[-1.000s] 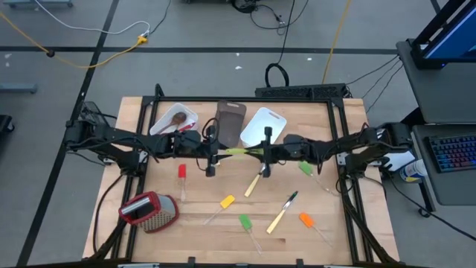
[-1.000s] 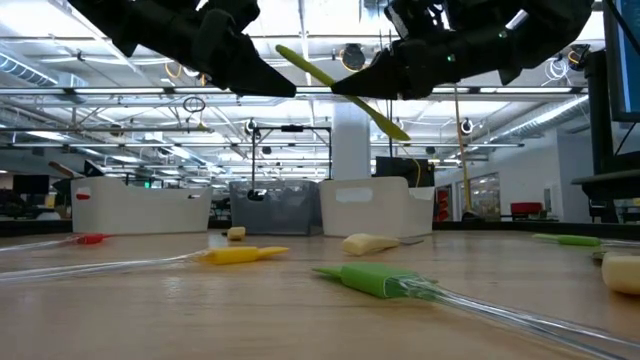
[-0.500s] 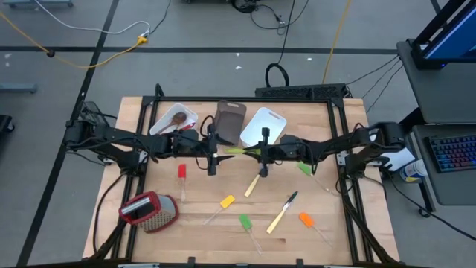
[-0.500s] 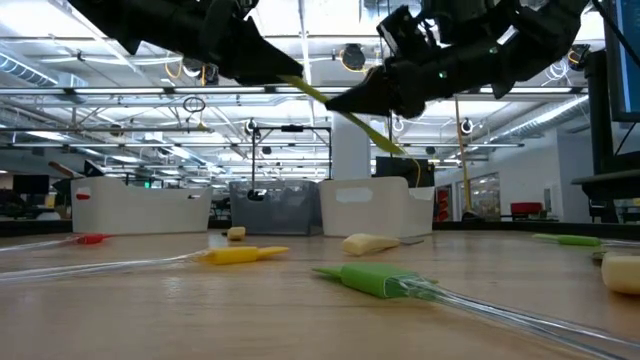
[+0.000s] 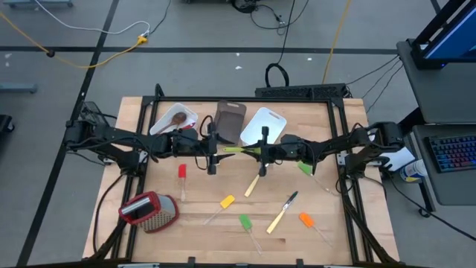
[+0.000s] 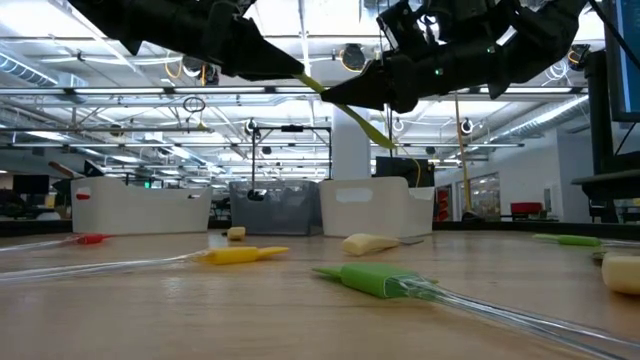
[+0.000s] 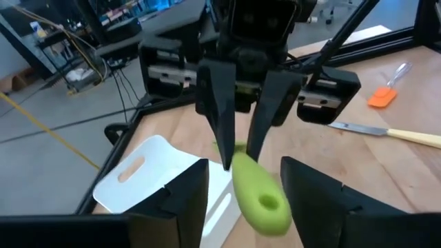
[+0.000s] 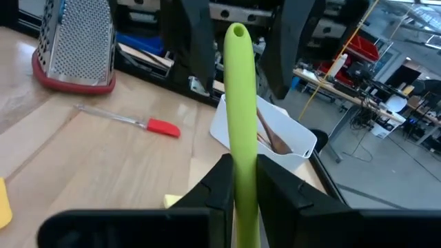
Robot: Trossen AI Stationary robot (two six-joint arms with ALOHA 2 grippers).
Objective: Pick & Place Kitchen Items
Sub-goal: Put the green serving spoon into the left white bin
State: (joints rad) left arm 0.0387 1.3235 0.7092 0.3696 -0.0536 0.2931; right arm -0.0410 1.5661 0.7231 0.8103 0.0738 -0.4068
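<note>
The green spoon (image 5: 239, 150) hangs above the table centre, between both arms. The right gripper (image 5: 262, 152), at 3 o'clock from it, pinches the handle; the left gripper (image 5: 214, 151), at 9 o'clock, stands spread around its free end. The spoon looks light, stiff and smooth, maybe slippery, so grip it mid-handle.

The left gripper (image 7: 242, 189) has its two dark fingers (image 7: 185, 200) spread wide on either side of the rounded, holed end of a green spoon handle (image 7: 259, 196), without touching it. Just beyond that end, the right gripper (image 7: 240, 146) faces the camera with its fingers closed on the handle. On the wooden table (image 7: 344, 155) around the handle, a white tub (image 7: 155, 176) sits just beside it on one side, while a pale-handled knife (image 7: 386, 132) and an orange spatula (image 7: 383, 93) lie well apart on the other.
</note>
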